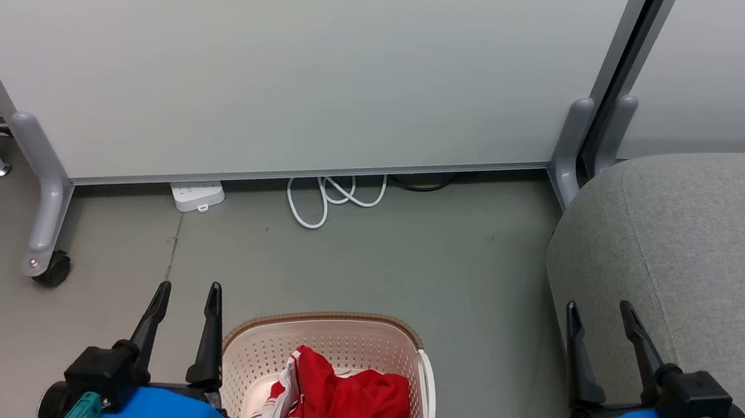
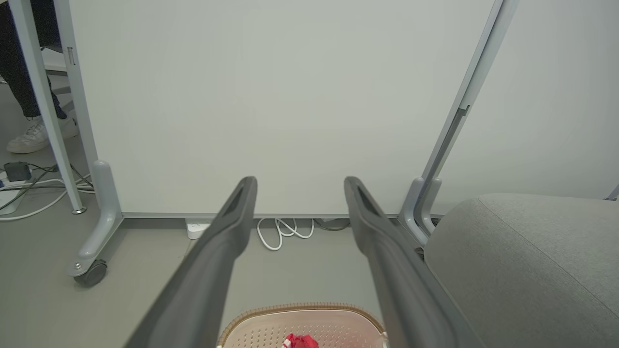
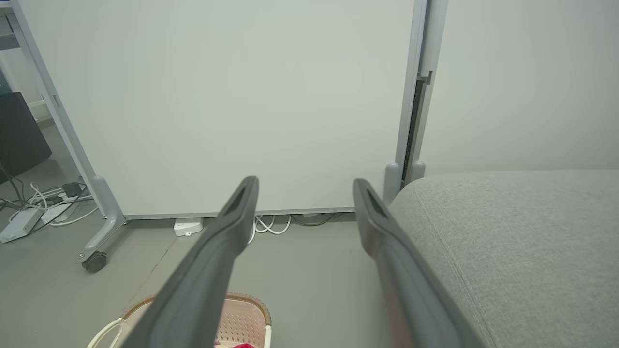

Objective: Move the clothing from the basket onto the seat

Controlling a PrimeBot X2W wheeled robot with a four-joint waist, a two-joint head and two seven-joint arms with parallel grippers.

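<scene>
The white perforated basket [image 1: 331,343] with a brown rim stands on the floor at the bottom middle of the head view. Red clothing [image 1: 342,403] with white trim and dark lettering lies bunched inside it. My left gripper [image 1: 189,295] hangs open just left of the basket, empty. My right gripper [image 1: 600,315] is open and empty at the left edge of the grey seat [image 1: 707,251]. In the left wrist view the basket rim [image 2: 300,309] and a scrap of red clothing [image 2: 301,341] show between the fingers, the seat [image 2: 527,270] to the right.
A pale rolling partition [image 1: 278,54] stands behind, on a grey foot with a caster [image 1: 51,267]. A white power strip [image 1: 197,195] and a looped white cable [image 1: 336,195] lie at its base. Bare grey floor lies between basket and seat. A person's shoe [image 2: 34,135] shows far left.
</scene>
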